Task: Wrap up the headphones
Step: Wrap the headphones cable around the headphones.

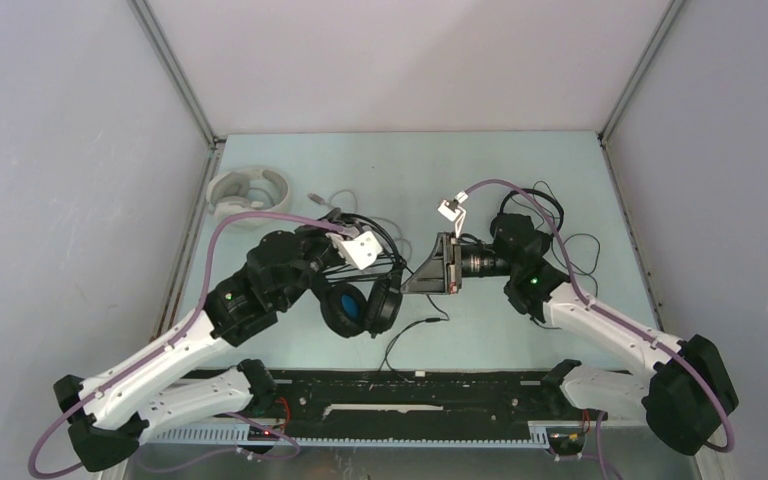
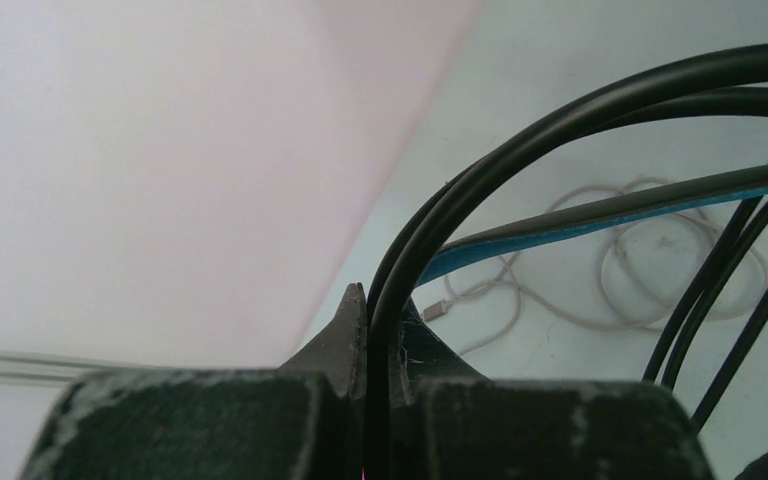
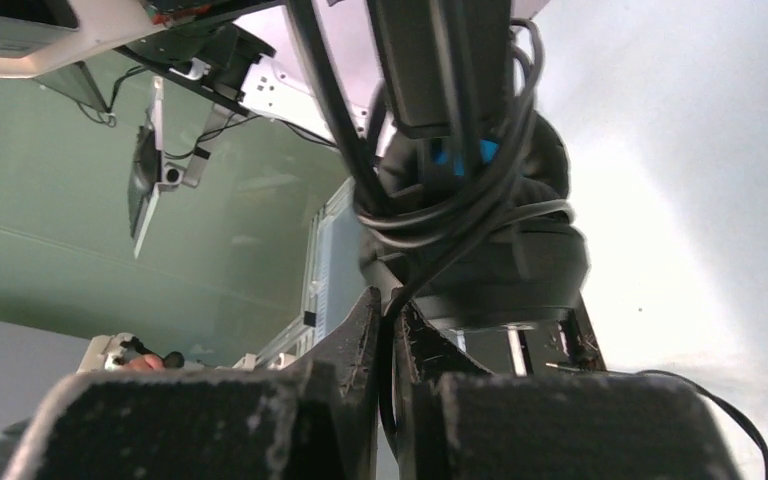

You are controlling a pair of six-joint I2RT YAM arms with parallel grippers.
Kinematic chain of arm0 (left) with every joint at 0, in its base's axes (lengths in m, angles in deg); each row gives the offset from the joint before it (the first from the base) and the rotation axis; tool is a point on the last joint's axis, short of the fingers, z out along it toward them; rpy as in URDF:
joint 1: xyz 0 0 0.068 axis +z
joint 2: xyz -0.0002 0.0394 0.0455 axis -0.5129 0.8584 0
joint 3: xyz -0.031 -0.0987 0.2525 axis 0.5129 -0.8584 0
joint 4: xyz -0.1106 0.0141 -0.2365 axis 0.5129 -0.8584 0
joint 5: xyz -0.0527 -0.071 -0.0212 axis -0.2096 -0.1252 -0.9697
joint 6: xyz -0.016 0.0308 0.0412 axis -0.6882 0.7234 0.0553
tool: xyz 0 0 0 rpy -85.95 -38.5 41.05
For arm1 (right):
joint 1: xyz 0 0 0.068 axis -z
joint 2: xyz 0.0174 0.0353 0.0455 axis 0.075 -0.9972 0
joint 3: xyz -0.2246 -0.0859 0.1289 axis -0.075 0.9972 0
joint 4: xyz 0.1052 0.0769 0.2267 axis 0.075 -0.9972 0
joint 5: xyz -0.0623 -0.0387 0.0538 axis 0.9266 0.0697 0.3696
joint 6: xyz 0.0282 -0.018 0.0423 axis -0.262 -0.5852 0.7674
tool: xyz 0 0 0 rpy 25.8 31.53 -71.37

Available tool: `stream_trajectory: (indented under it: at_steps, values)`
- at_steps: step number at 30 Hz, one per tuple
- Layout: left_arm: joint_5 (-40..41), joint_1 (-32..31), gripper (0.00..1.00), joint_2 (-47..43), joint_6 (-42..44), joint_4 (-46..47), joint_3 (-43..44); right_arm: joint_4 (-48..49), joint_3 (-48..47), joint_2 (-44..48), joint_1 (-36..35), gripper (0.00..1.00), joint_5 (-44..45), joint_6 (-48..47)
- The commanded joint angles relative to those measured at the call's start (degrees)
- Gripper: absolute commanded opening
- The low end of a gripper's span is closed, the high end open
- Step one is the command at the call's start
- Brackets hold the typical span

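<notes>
**Left pincer clenched on the headband, right pincer on the black cord of the blue-banded headphones**

The left pincer (image 2: 380,312) is clenched on the black headband frame, which rises out of the closed tips and bends away in a tight arc. Just behind that arc runs the headband's thin strap, black on top with a bright blue underside (image 2: 600,217).

The right pincer (image 3: 388,312) is clenched on a strand of the black cord, directly under one padded ear cup (image 3: 505,255). Several turns of cord are wound around the pair there, with a flash of blue between them.

From above, the black over-ear headphones (image 1: 355,308) sit between the two arms over the middle of the pale worktop (image 1: 410,165). The two round cups are at the near end, one showing its blue lining upward. The band reaches away from them toward the far side, so the long axis runs roughly near to far. The cups are held up off the worktop.

The bulky white headphones (image 1: 248,190) lie in the far left corner, well apart, with their pale cable (image 1: 332,203) looped loosely beside them. A thin black pair (image 1: 538,190) shows just beyond the right wrist, partly hidden by it.
</notes>
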Motion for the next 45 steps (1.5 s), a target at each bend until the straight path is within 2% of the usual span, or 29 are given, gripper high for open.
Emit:
stream_trajectory:
  at_steps: [1, 4, 7, 10, 13, 16, 20, 24, 27, 34, 40, 45]
  values:
    - [9.70, 0.97, 0.00, -0.39, 0.73, 3.20, -0.12, 12.35, -3.10, 0.22, -1.39, 0.10, -6.63, 5.02]
    - [8.92, 0.97, 0.00, -1.17, 1.65, 4.02, -1.13, 13.34, -3.10, -0.04, -1.17, 0.11, -6.27, 5.74]
    - [6.86, 0.97, 0.00, -2.51, 2.76, 5.00, -2.70, 14.41, -3.10, 0.13, -0.45, 0.00, -5.31, 6.81]
    - [6.69, 0.97, 0.00, -2.87, 3.15, 5.07, -3.08, 16.39, -3.10, 0.15, 0.29, 0.00, -4.90, 8.72]
    - [8.23, 0.97, 0.00, -2.20, 1.98, 4.04, -2.00, 18.46, -3.10, 0.00, 0.31, 0.06, -4.65, 10.84]
    - [10.64, 0.95, 0.00, -1.41, -0.97, 3.77, -0.91, 19.05, -4.09, -0.77, -0.14, 0.08, -4.37, 11.66]
    - [16.62, 0.97, 0.00, 2.94, -5.98, -1.08, 4.23, 18.71, -6.75, -3.07, -1.74, 0.11, -3.74, 11.41]
    - [18.80, 0.97, 0.00, 1.91, -8.79, 3.74, 2.25, 18.64, -9.82, -4.80, -2.48, 0.14, -1.46, 11.59]
    - [20.97, 0.97, 0.00, 1.78, -13.51, 2.85, 3.69, 18.91, -11.55, -5.56, -2.78, 0.14, 0.65, 11.66]
    - [28.66, 0.97, 0.00, 7.43, -28.56, -7.87, 12.37, 19.23, -14.78, -8.37, -2.87, 0.19, 4.31, 12.54]
    - [33.78, 0.97, 0.00, 8.83, -39.79, -8.06, 14.35, 18.92, -17.75, -11.40, -4.16, 0.22, 6.32, 11.89]
    - [34.65, 0.95, 0.00, 10.13, -49.47, -12.77, 17.67, 14.36, -20.41, -13.10, -5.74, 0.21, 8.91, 8.29]
